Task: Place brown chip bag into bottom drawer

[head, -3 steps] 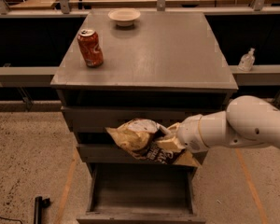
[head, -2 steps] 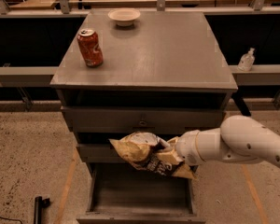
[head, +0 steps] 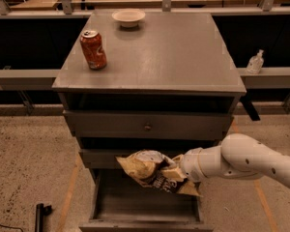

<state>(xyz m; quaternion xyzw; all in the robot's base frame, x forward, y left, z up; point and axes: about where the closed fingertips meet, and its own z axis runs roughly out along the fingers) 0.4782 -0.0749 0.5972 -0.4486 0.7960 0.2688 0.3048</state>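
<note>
I am pinching the brown chip bag (head: 152, 170) by its right end in my gripper (head: 181, 172). The bag is hanging in the air to the left of the gripper, above the open bottom drawer (head: 145, 202) lying below it. I am judging the bag light, soft and crinkly, with slippery foil and fragile contents, so an end seam is offering the firmest hold. The bag is partly covering the gripper's tips. The frame edge is cutting off the drawer front and my arm (head: 251, 161).
</note>
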